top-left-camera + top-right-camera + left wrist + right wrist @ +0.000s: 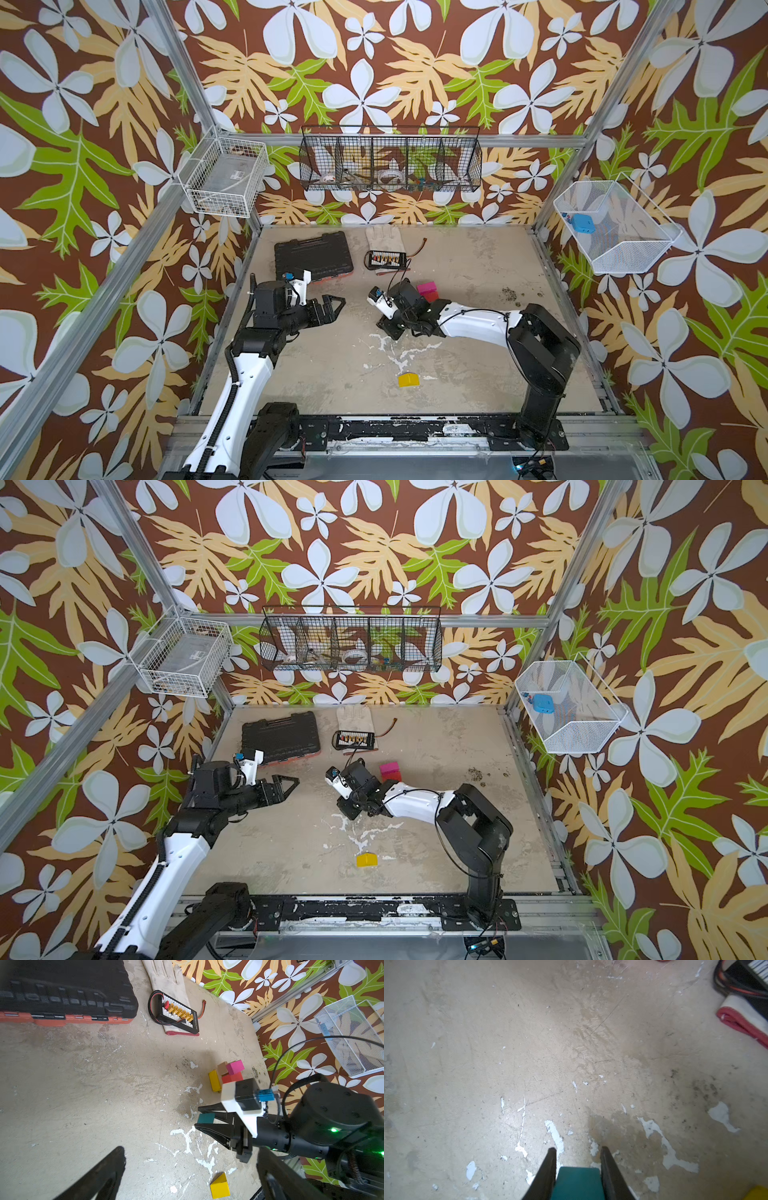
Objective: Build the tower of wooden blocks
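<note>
My right gripper (pixel 577 1150) is shut on a teal block (pixel 578 1183) and holds it low over the floor; the left wrist view shows the same teal block (pixel 205 1119) between its fingers. Just behind that arm stands a small stack: a magenta block (pixel 234 1067) on a red block (pixel 231 1078), with a plain wood block (pixel 222 1068) and a yellow rectangle (pixel 215 1083) against it. In both top views only the magenta block (pixel 428 287) (pixel 390 767) and a bit of red show. A yellow wedge (pixel 408 380) (pixel 219 1187) lies alone near the front. My left gripper (pixel 336 309) (pixel 191 1149) hangs open and empty, left of the right gripper (pixel 388 330).
A black tool case (pixel 313 255) lies at the back left. A work glove (pixel 384 239) with a connector board (pixel 386 258) on it lies at the back middle. Wire baskets (pixel 226 176) (pixel 615 226) hang on the side walls and a black one (pixel 390 160) on the back wall.
</note>
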### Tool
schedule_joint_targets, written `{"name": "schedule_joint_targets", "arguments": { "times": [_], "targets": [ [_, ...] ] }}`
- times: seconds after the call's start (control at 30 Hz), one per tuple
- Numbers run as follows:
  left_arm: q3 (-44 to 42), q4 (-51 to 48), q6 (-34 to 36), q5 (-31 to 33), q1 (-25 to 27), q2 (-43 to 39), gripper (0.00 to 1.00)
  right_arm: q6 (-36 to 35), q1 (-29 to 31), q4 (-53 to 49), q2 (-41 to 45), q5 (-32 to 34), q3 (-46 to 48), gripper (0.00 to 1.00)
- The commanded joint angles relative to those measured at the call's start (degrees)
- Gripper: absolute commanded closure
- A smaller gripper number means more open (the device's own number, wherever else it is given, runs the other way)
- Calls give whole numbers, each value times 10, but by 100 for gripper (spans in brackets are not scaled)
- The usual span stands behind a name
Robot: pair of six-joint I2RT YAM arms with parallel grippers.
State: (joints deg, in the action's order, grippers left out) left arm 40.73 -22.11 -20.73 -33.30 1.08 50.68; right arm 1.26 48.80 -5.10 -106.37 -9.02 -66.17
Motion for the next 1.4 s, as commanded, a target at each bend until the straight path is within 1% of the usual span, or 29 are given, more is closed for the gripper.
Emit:
{"name": "schedule_joint_targets", "arguments": {
  "times": [0.0, 0.13, 0.3, 0.37, 0.47, 0.53, 0.6, 0.63, 0.67, 0.73, 0.77, 0.83, 0.9, 0.93, 0.97, 1.03, 1.07, 1.1, 1.13, 1.2, 1.23, 1.27, 1.37],
  "targets": [
    [3, 3, 0, 2, 1, -1, 0, -5, 1, -11, -24, -2, -14, 88],
    [3, 3, 0, 2, 1, -1, 0, -19, 20, -25, -50, 0, -35, 88],
    [3, 2, 0, 4, 0, 0, 0, -22, 32, -36, -69, 4, -48, 81],
    [4, 0, -2, 13, 1, 0, 0, -18, 32, -36, -70, 6, -52, 80],
    [32, -25, 3, 74, 0, 0, 0, 7, 32, -27, -52, 7, -48, 91],
    [74, -55, 23, 148, 0, -2, 0, 48, 32, -16, -23, -4, -42, 97],
    [99, -75, 14, 224, 1, -14, 0, 92, 31, 11, 14, -28, -26, 99],
    [101, -73, -1, 244, 1, -27, 0, 115, 31, 33, 38, -50, -11, 100],
    [93, -60, -18, 244, 0, -42, 0, 136, 31, 51, 59, -65, 1, 100],
    [82, -44, -43, 201, 0, -80, 0, 184, 31, 86, 108, -72, 33, 100],
    [71, -26, -51, 170, 0, -98, 0, 204, 31, 89, 129, -63, 42, 100],
    [50, 17, -74, 86, 0, -126, 0, 250, 31, 97, 179, -45, 67, 100],
    [33, 51, -103, 31, -1, -135, 0, 295, 31, 124, 229, -56, 100, 100],
    [22, 77, -111, -13, 0, -136, 0, 316, 31, 146, 264, -62, 121, 100],
    [5, 115, -127, -62, 0, -139, 0, 336, 31, 169, 293, -64, 143, 100],
    [-47, 229, -197, -158, 1, -155, 0, 385, 31, 211, 356, -60, 190, 100],
    [-77, 303, -251, -192, 2, -167, 0, 405, 31, 228, 380, -60, 207, 100],
    [-113, 398, -315, -218, 6, -184, 0, 428, 31, 250, 404, -59, 227, 100],
    [-140, 468, -358, -227, 9, -202, 0, 451, 31, 275, 428, -57, 247, 100],
    [-165, 533, -400, -221, 23, -232, 0, 484, 31, 323, 464, -49, 281, 100],
    [-169, 547, -412, -214, 35, -243, 0, 498, 31, 349, 480, -44, 297, 100],
    [-172, 564, -427, -208, 47, -249, 4, 506, 31, 378, 492, -44, 310, 100],
    [-190, 626, -469, -192, 99, -242, 19, 525, 31, 455, 524, -43, 342, 100]
  ]
}}
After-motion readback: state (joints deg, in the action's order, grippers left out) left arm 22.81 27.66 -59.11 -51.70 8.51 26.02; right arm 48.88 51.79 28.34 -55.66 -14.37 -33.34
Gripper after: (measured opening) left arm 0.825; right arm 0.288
